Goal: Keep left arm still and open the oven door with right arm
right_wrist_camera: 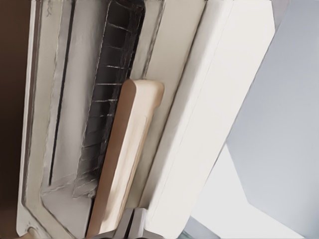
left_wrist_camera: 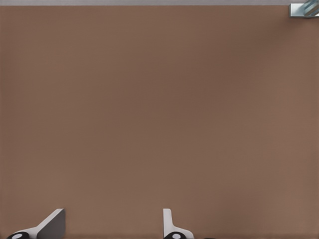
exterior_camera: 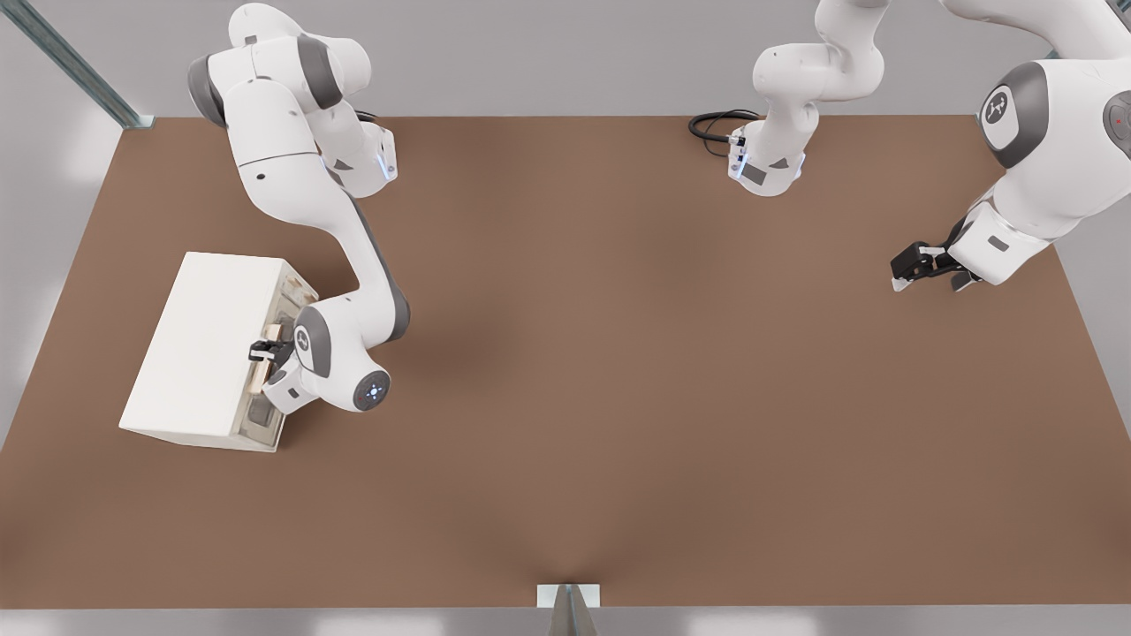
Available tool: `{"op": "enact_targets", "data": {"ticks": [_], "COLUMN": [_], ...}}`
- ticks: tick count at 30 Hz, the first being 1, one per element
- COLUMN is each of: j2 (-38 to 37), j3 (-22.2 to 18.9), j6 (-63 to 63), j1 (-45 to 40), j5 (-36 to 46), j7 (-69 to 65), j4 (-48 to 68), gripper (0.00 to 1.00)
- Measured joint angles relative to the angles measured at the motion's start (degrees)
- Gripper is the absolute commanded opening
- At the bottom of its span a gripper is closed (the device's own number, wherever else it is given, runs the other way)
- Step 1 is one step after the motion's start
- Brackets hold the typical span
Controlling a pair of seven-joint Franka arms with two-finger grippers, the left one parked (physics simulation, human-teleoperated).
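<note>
The white toaster oven (exterior_camera: 199, 340) stands on the brown table (exterior_camera: 618, 353) at the front view's left. Its cream oven door (exterior_camera: 289, 296) faces the front view's right, with a pale tan bar handle (exterior_camera: 258, 380) along its top. The right arm (exterior_camera: 353, 256) reaches down to it, and its gripper (exterior_camera: 263, 351) is shut beside the handle, not on it. In the right wrist view the handle (right_wrist_camera: 124, 149) runs across the door frame (right_wrist_camera: 42, 124) and dark window (right_wrist_camera: 107, 94). Both grey fingers are together beside the handle, between it and the oven body (right_wrist_camera: 199, 124).
The parked arm (exterior_camera: 1025, 194) hangs over the table's right side in the front view. A black cable (exterior_camera: 711, 124) lies at the back edge. A metal bracket (exterior_camera: 568, 596) sits at the front edge. Bare brown table lies between the arms.
</note>
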Motion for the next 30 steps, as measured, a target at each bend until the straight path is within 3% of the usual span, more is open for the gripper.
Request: {"op": "enact_targets", "data": {"ticks": [13,16,19,23,24,25,26,27,30], "j2": [0.41,0.28,-0.79,-7.3,-8.42,-9.69,-11.26,-12.75,-15.82], "j3": [0.13,2.6,4.86,5.29,5.07,4.57,2.54,-0.53,-5.16], "j6": [1.2,1.2,1.24,1.29,1.33,1.65,2.14,2.59,3.17], "j1": [1.96,3.36,3.77,0.2,-1.05,-2.06,-2.7,-3.2,-3.84], "j5": [0.08,0.91,3.9,16.18,19.38,22.26,25.67,29.26,35.54], "j7": [3.03,4.14,5.2,4.56,3.74,2.69,1.41,-0.05,-4.06], "j4": [0.15,0.67,4.04,12.2,14.73,16.45,17.33,17.79,19.71], "gripper": [0.0,0.0,0.0,0.0,0.09,0.3,0.72,1.0,1.0]}}
